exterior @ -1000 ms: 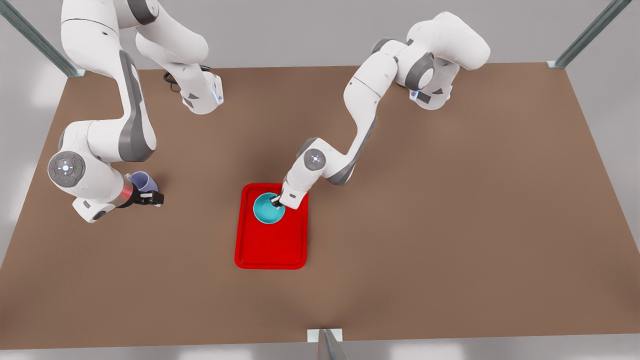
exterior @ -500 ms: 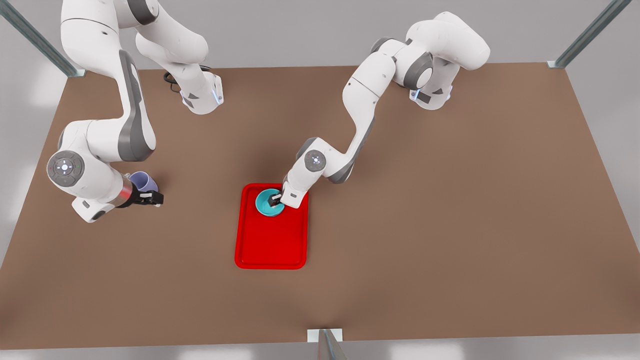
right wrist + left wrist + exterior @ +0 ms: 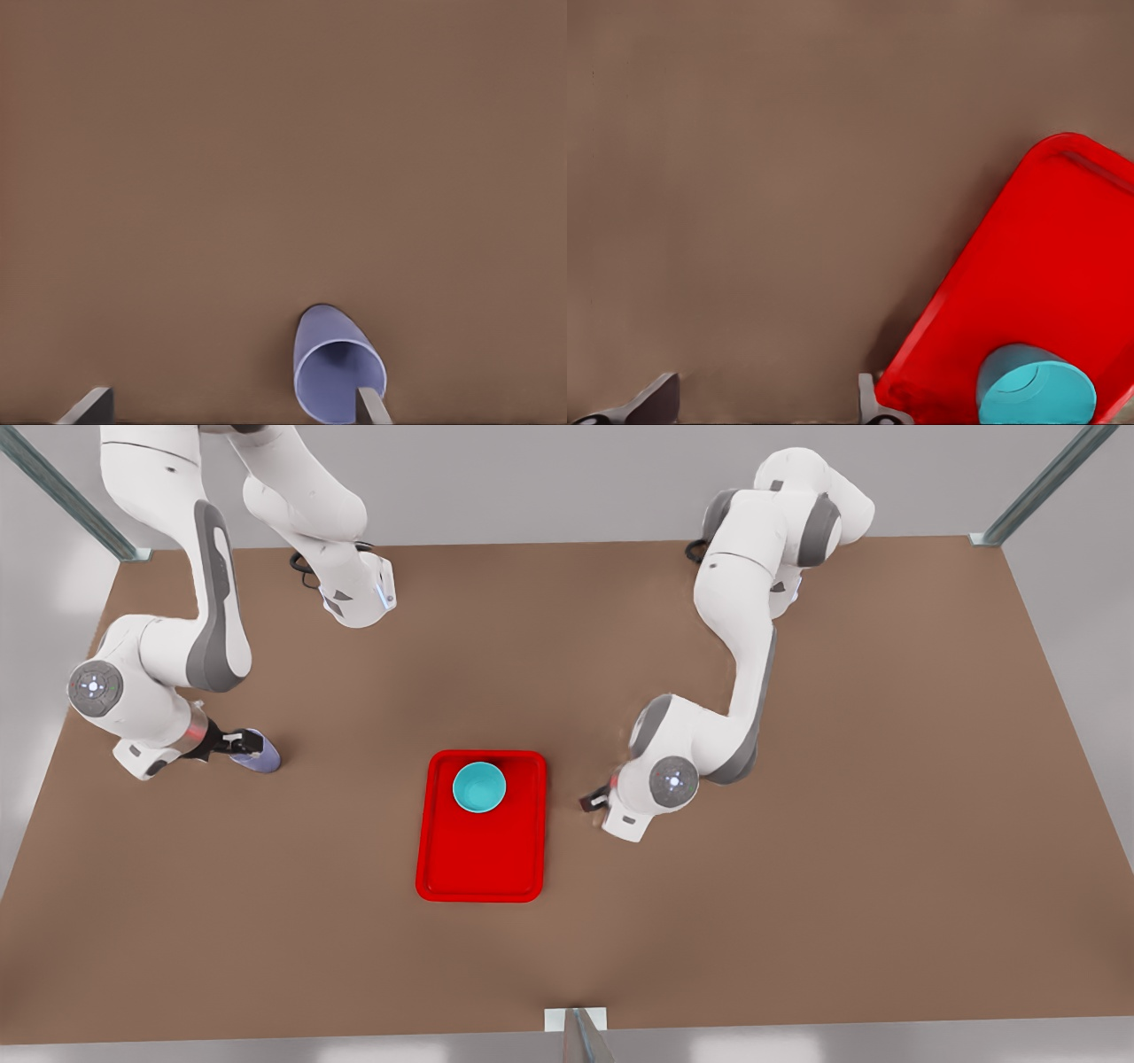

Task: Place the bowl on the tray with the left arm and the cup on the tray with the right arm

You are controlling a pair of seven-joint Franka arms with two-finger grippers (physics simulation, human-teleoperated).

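The teal bowl stands upright at the far end of the red tray, with nothing touching it. My left gripper hovers low over the table just off the tray's edge on the front view's right. In the left wrist view this gripper is open and empty, with the tray and bowl beside it. The lavender cup stands upright on the table at the front view's left. My right gripper is open right at it. In the right wrist view the cup's mouth faces the gripper, and one fingertip sits at the rim.
The brown table stretches wide on all sides of the tray. Both arm bases stand at the far edge. Metal frame posts rise at the near edge and at the far corners.
The left gripper let go of the bowl and swung off the tray toward the front view's right. The right arm shifted, and the cup still stands upright in front of its open fingers.
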